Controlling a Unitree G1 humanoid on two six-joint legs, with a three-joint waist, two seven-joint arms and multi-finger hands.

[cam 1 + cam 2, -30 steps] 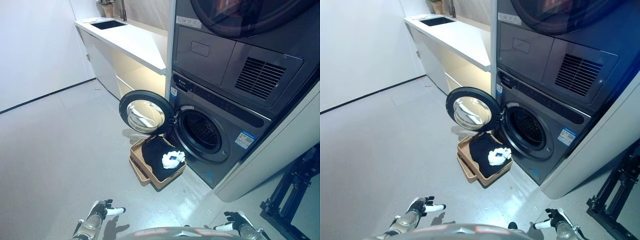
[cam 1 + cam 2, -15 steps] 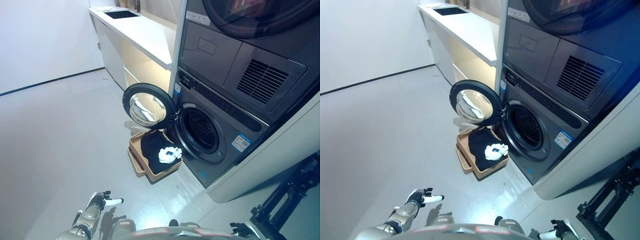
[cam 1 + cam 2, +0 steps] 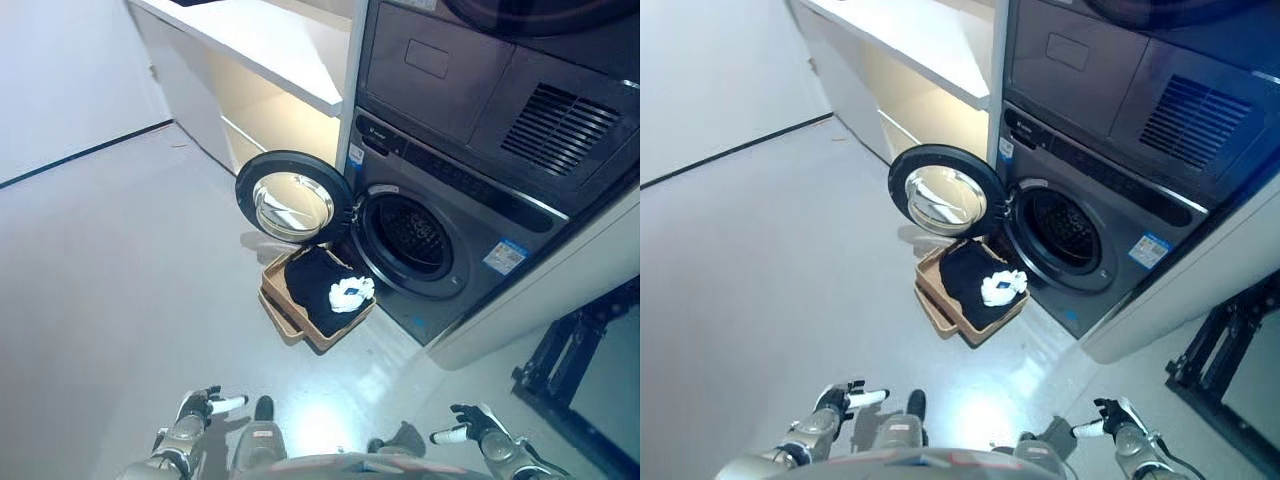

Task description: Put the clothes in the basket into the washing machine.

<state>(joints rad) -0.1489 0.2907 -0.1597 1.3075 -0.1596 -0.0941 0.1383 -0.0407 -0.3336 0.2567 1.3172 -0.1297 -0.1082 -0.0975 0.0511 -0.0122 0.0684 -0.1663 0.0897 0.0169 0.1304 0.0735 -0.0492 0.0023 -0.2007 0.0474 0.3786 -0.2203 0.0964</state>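
Low at the bottom edge of my view, well apart from the washing machine (image 3: 420, 225), I see my left hand (image 3: 196, 408). Its fingers are relaxed and a little spread, with one white tip pointing toward the machine's side, and it holds nothing. My right hand (image 3: 476, 423) shows at the same low level, further to the right, also well apart from the washing machine. Its fingers are loose and spread, one white tip sticking out to the left, and it is empty too.

Between my hands and the washing machine lies the grey floor (image 3: 110, 270) with the basket on it.

Just in front of the washing machine, on the floor, stands the basket (image 3: 282, 307), a brown open box. It sits below the machine's round door (image 3: 292, 197), which is swung open to the left of the drum opening (image 3: 410, 234). Inside the basket lies a black cloth (image 3: 310, 285) that fills most of it, and on top of this cloth, at the side nearest to the machine, rests a small white cloth (image 3: 351, 293), crumpled. Inside the drum I cannot make out anything.

Left of the washing machine runs a white counter (image 3: 260, 40). Right of the machine, a black frame (image 3: 575, 355) stands on the floor.
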